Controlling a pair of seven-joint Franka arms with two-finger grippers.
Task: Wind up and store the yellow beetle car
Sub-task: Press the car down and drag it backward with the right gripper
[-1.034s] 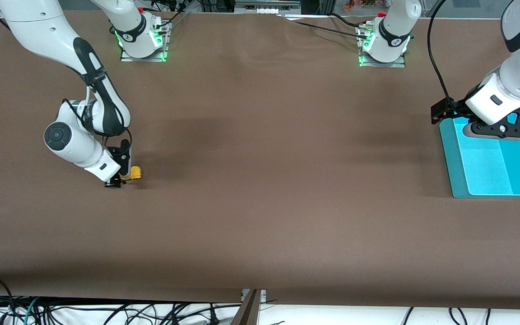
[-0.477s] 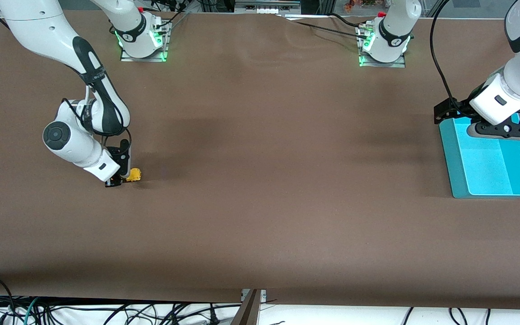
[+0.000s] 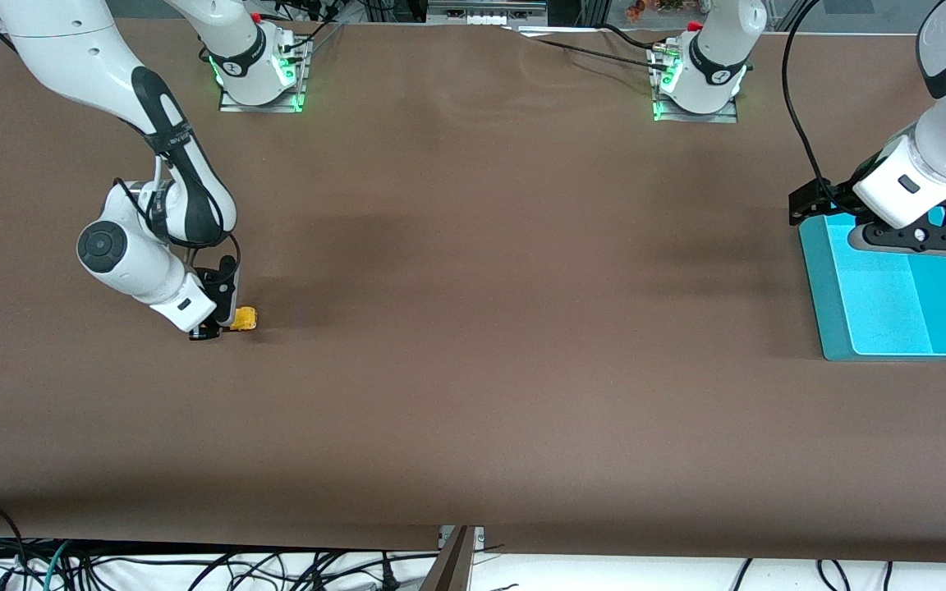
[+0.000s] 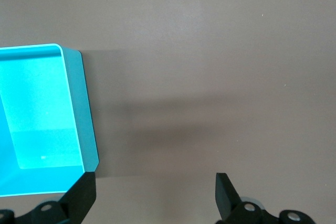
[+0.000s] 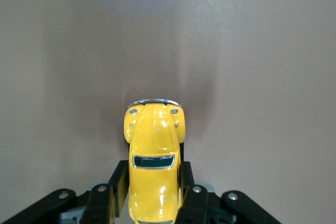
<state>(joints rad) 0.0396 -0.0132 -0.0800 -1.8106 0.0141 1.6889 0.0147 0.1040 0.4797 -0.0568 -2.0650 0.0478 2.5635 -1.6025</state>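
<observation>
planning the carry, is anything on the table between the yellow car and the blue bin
Nothing visible. The right gripper is shut on the yellow car at the right arm's end; bare brown table runs to the blue bin, where the open left gripper hangs over it.

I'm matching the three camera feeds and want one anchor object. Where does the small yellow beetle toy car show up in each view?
Front view: the small yellow beetle toy car sits low at the right arm's end of the table, in the right hand.
Right wrist view: the car fills the lower middle, clamped between the black fingers.
Left wrist view: not in it; only the turquoise plastic tray and the open left hand.
Shared landmark: the brown table cover.
</observation>
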